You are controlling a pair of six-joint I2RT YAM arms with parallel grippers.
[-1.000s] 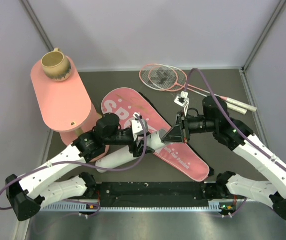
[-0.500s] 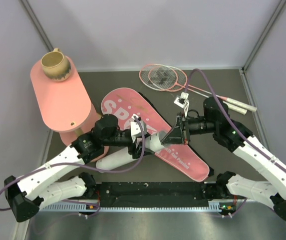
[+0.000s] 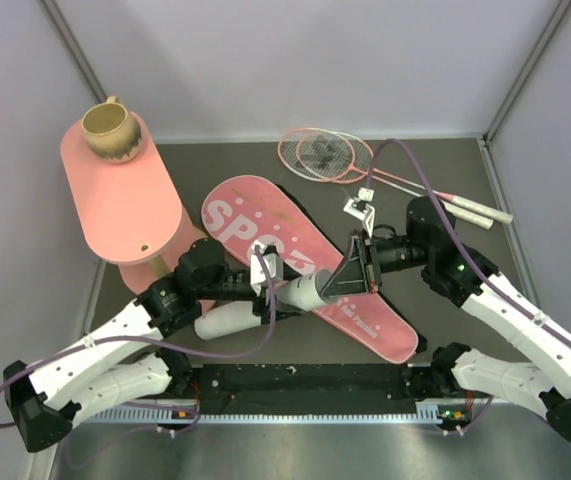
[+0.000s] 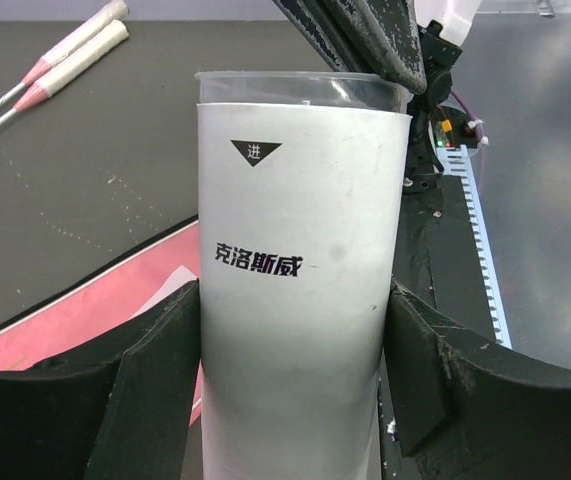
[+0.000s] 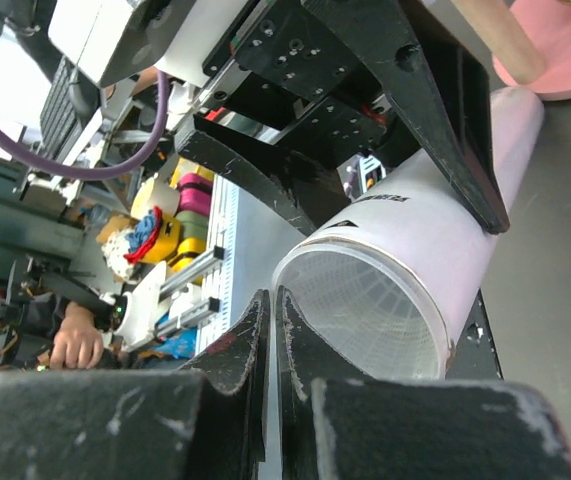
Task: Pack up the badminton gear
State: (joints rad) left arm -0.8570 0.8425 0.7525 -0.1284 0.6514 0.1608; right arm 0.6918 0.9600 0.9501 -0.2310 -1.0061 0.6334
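Observation:
My left gripper (image 3: 268,287) is shut on the long white tube (image 3: 240,315), which lies slanted over the pink "SPORT" bag (image 3: 255,220); in the left wrist view both fingers press the tube (image 4: 300,280) at its sides. My right gripper (image 3: 329,290) is shut, with its tips at the rim of the tube's open mouth (image 5: 365,310). A white meshed lining shows inside the mouth. Nothing shows between the right jaws (image 5: 270,300). Two pink-framed rackets (image 3: 320,155) lie crossed at the back, their white handles (image 3: 470,208) pointing right. No loose shuttlecock is in view.
A pink oval tiered table (image 3: 125,200) stands at the left with a tan mug (image 3: 110,130) on its top. The bag's narrow end (image 3: 390,340) reaches toward the front rail (image 3: 305,385). Grey walls close in the table.
My left gripper turned slightly with the tube, uncovering more of the bag's lettering. The tube's mouth stayed at about the same spot and my right gripper stayed by it.

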